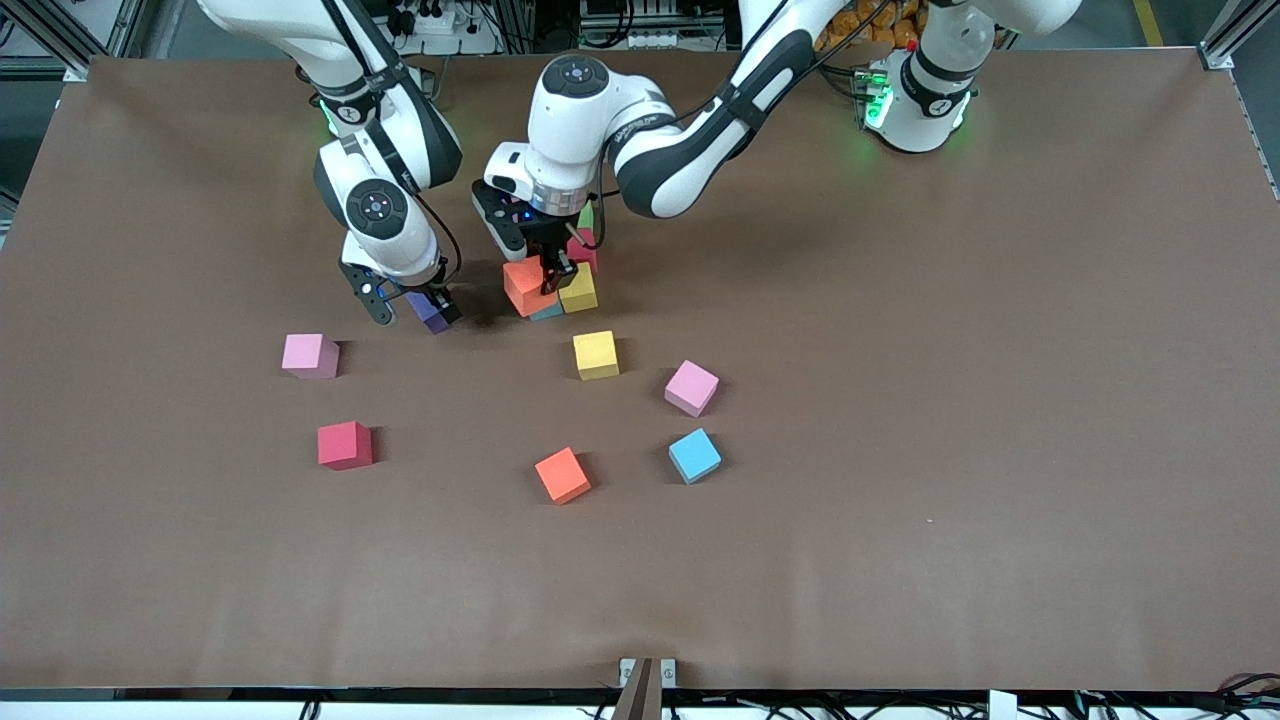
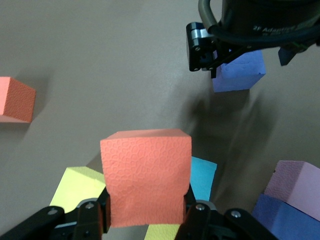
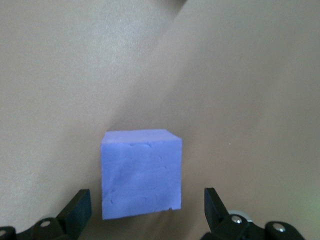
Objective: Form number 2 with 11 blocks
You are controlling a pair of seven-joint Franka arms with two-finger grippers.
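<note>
A brown matte sheet covers the table (image 1: pixel 900 560). Along its robot edge run aluminium framing, cables and power strips; green lights glow at both arm bases. Orange and yellow objects are heaped near the left arm's base, too small to identify. There is white lettering on the right gripper's body in the left wrist view, partly cut off and blurred.

Going from the right arm's end of the table: a pink block (image 1: pixel 310 355) and a red block (image 1: pixel 344 445) lie loose. The right gripper (image 1: pixel 405 305) is low over a purple block (image 3: pixel 141 172), its jaws spread wide on either side of the cube without touching it.

Next, the left gripper (image 1: pixel 549 272) clamps an orange block (image 2: pixel 146 175), holding it above the started number 2 (image 1: pixel 572 285), a small cluster with a yellow cube, a light blue one, and red and green ones partly hidden by the arm.

Nearer the front camera lie a second orange block (image 1: pixel 562 475), a yellow block (image 1: pixel 596 354), another pink block (image 1: pixel 691 387) and a light blue block (image 1: pixel 694 455), all apart.
</note>
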